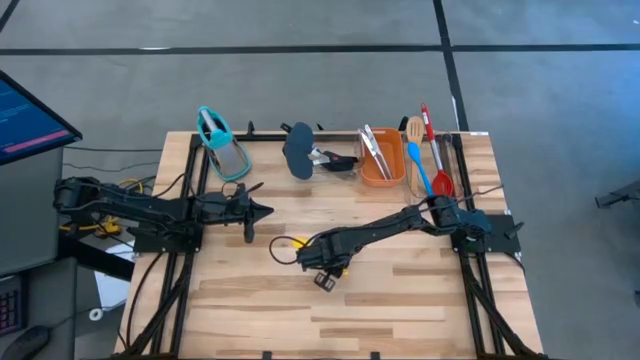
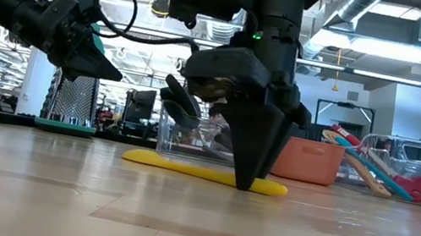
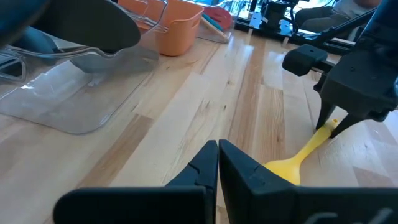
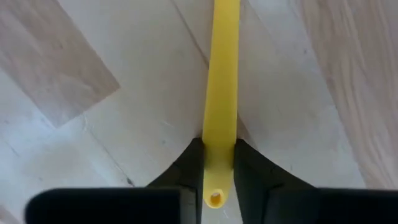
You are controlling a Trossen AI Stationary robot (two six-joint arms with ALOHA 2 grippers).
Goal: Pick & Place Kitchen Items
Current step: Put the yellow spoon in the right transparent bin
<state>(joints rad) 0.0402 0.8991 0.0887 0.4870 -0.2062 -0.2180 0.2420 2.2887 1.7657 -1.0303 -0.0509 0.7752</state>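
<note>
Right pincer clamped on the yellow spoon, low on the wooden surface.

Nearest, the right pincer (image 4: 216, 163) points straight down near the middle of the surface (image 1: 400, 300), its two dark fingers pressed against either side of the yellow spoon (image 2: 201, 171) at its handle end; the spoon lies flat on the wood. Beside it, toward the left edge, the left pincer (image 1: 268, 211) hangs above the surface with its fingers together, holding nothing. Farther back along the rear edge stand the orange tub (image 1: 381, 160) with silver tongs (image 1: 372, 148) in it, and a clear tray (image 2: 408, 168) holding the blue spoon (image 1: 418, 166), the red spoon (image 1: 436, 160) and the wooden slotted spoon (image 1: 414, 132).
</note>
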